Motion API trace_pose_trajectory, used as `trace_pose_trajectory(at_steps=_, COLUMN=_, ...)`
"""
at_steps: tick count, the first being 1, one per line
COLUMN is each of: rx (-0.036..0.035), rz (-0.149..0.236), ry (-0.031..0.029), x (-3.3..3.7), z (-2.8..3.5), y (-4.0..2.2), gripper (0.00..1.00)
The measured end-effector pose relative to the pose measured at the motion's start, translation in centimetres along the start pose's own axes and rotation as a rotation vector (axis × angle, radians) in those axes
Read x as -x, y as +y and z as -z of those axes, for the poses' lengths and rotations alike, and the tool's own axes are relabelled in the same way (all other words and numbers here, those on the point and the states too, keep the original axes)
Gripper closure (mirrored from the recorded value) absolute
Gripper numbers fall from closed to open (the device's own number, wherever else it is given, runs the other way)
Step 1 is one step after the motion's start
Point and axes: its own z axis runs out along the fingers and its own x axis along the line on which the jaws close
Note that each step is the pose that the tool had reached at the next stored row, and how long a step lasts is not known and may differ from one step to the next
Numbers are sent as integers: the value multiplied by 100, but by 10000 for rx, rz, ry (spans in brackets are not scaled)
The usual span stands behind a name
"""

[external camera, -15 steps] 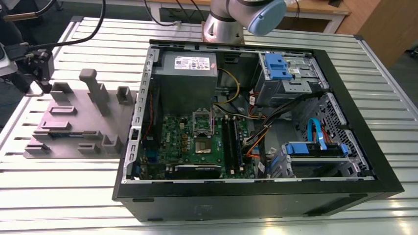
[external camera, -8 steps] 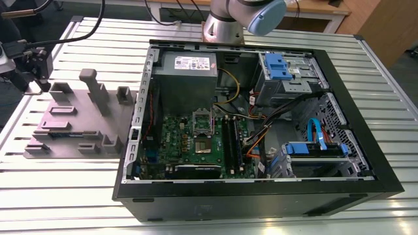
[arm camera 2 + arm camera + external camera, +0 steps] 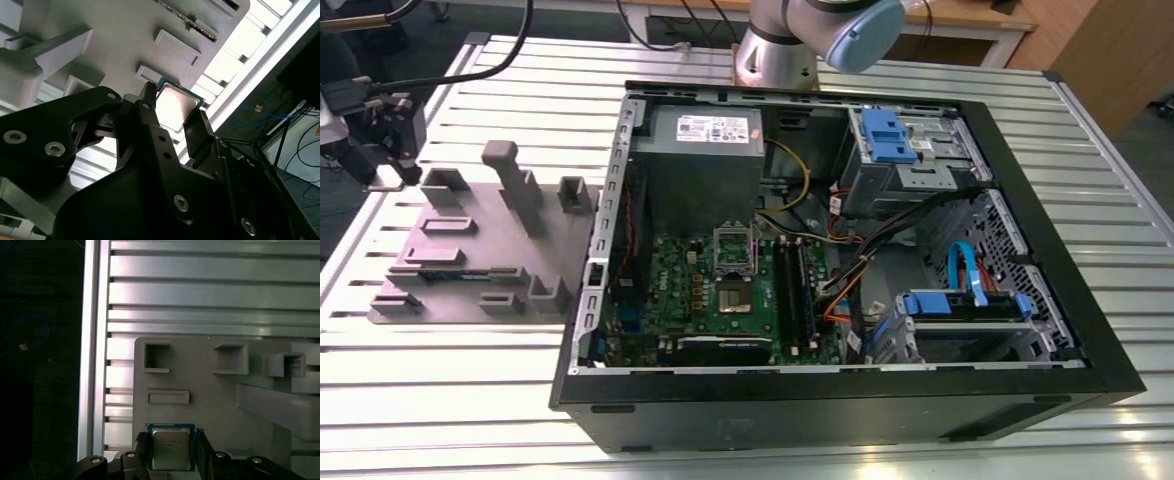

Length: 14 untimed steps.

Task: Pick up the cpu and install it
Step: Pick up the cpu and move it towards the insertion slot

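Note:
The cpu (image 3: 171, 448), a small square chip with a shiny silver top and a thin green edge, sits between my two black fingers (image 3: 142, 450) in both wrist views. My gripper (image 3: 172, 455) is shut on the cpu (image 3: 176, 106), one finger against each of two opposite sides. In the exterior view my gripper (image 3: 390, 172) hangs over the far corner of the grey parts tray (image 3: 467, 255), on the exterior view's left. The open socket (image 3: 734, 252) on the green motherboard lies inside the computer case.
The open black computer case (image 3: 854, 385) fills the table's middle and the exterior view's right, with a power supply (image 3: 704, 135), blue drive brackets (image 3: 885, 135) and loose cables. Upright grey blocks (image 3: 514, 185) rise from the tray. The slatted metal table (image 3: 200, 295) ends close beside the tray.

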Motion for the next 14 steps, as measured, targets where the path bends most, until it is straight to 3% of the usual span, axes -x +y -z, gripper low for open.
trace_pose_trajectory(at_steps=14, rx=0, rz=-7, ry=-1, x=0, z=50, y=2, gripper=53)
